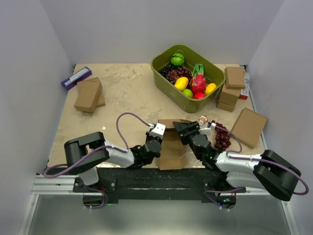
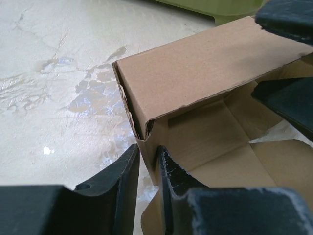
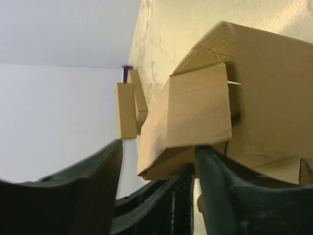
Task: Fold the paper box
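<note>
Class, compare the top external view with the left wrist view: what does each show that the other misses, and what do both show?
Only the top view: the fruit, the loose grapes, the stacked brown boxes. Only the left wrist view: the creased inside of the paper box and its ragged corner edge. Both: that box, the mottled table and the green tub.
</note>
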Robot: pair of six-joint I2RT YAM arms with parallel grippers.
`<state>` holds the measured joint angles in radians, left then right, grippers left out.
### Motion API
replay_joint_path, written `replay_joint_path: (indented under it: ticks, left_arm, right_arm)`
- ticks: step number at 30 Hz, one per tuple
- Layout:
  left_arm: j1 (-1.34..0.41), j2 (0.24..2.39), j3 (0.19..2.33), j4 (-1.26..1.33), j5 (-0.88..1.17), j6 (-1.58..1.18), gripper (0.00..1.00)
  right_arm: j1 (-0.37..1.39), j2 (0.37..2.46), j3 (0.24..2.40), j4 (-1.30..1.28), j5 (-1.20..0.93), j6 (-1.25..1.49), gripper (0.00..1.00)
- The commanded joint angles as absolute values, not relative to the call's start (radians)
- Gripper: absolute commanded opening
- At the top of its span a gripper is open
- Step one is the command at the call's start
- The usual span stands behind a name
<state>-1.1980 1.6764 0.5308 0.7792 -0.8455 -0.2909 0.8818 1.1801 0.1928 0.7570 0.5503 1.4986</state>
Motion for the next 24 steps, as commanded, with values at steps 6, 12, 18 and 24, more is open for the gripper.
replay_joint_path:
  ticks: [6, 12, 18, 24]
  left_arm:
    - [-1.109, 1.519, 0.502, 0.663, -0.732, -0.308, 0.16]
    - [-1.005, 1.43, 0.517, 0.453, -0.513, -0.301, 0.12]
    - [-0.957, 1.414, 0.548, 0.313, -0.417, -0.302, 0.12]
    - [-0.939, 1.416, 0.552, 0.284, -0.371, -0.347, 0.12]
  right_arm:
    - [0.887, 0.886, 0.287, 0.418, 0.428, 1.229, 0.79]
    - [0.885, 0.614, 0.366, -0.118, 0.451, 1.023, 0.81]
    - [0.885, 0.558, 0.423, -0.333, 0.471, 0.885, 0.81]
    - [0.911, 0.741, 0.423, -0.252, 0.456, 0.87, 0.75]
